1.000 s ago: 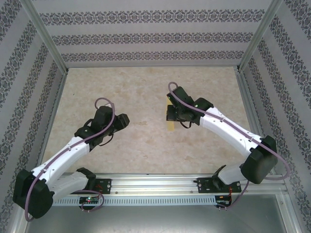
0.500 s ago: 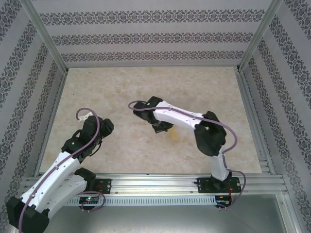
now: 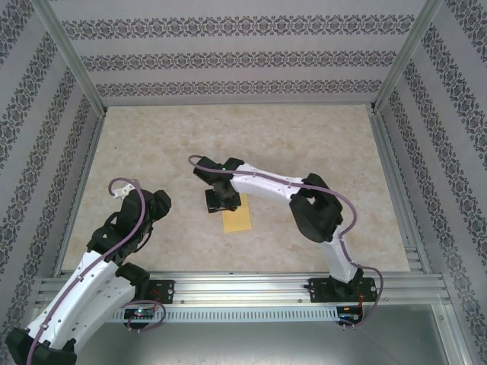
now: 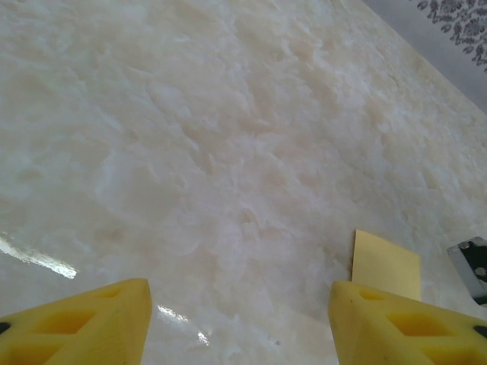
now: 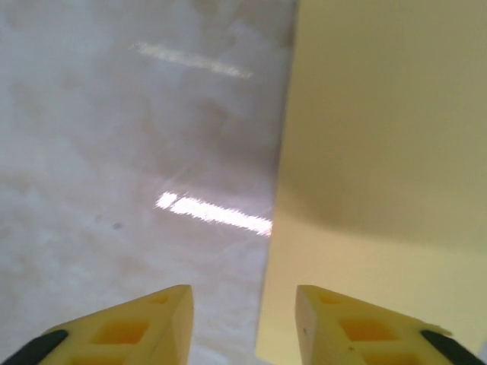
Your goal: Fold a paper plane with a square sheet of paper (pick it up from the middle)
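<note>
Sheet of paper point(image 3: 237, 221) lay flat on the desk point(image 3: 319, 144), near centre, a bit toward the arms' side. From above it read as a yellow rectangle, longer than wide, its far end tucked under the R hand point(image 3: 222, 201). R arm point(image 3: 281, 186) reached across from its base on the near rail point(image 3: 243, 283), elbow bent, wrist turned down over the paper. R wrist cam: R hand point(image 5: 243, 328) was spread, yellow fingers point(image 5: 129, 328) apart w/ desk & a strip of paper btwn them. Paper point(image 5: 380, 152) took the right side there, its straight left edge running down into the gap, one finger over paper, the other over desk. Nothing pinched; couldn't tell if the tips touched the sheet. L hand point(image 3: 156, 204) sat well apart to the left, pointing toward the paper. L wrist cam: L hand point(image 4: 243, 323) was spread wide, fingers point(image 4: 84, 319) at both bottom corners, only marbled desk top btwn them. Part of the paper point(image 4: 386, 262) showed ahead & to the right, w/ a grey bit of the R hand point(image 4: 470, 262) near it. Patterned walls point(image 3: 243, 61) stood on three sides.
</note>
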Robot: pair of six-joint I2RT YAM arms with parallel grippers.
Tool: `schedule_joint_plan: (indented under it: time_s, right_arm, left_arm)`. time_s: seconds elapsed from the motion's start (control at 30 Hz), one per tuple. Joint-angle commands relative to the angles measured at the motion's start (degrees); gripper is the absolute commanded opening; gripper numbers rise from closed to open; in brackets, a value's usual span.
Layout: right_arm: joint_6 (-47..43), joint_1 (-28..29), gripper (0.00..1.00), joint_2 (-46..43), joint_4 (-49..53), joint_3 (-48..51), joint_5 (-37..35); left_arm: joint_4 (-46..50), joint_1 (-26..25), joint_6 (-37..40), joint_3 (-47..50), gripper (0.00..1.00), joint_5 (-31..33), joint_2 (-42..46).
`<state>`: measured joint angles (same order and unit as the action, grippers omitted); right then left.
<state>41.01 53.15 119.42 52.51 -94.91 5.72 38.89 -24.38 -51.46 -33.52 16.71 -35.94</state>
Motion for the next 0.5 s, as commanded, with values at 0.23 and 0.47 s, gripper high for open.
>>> schedule_joint_plan:
  time_s: [0.23,0.47]
  right_arm:
    - [2.25,-10.82,0.49,-20.42,-26.35,24.00,9.26]
    - [4.48,-17.86,0.45,-24.15,-39.49,38.11,14.85]
  left_arm:
    - [-15.95,0.75,6.63,-0.62,0.57,-26.16,-13.98]
    - [-23.36,-3.74,6.69,-5.44,0.41,-36.02,-32.49]
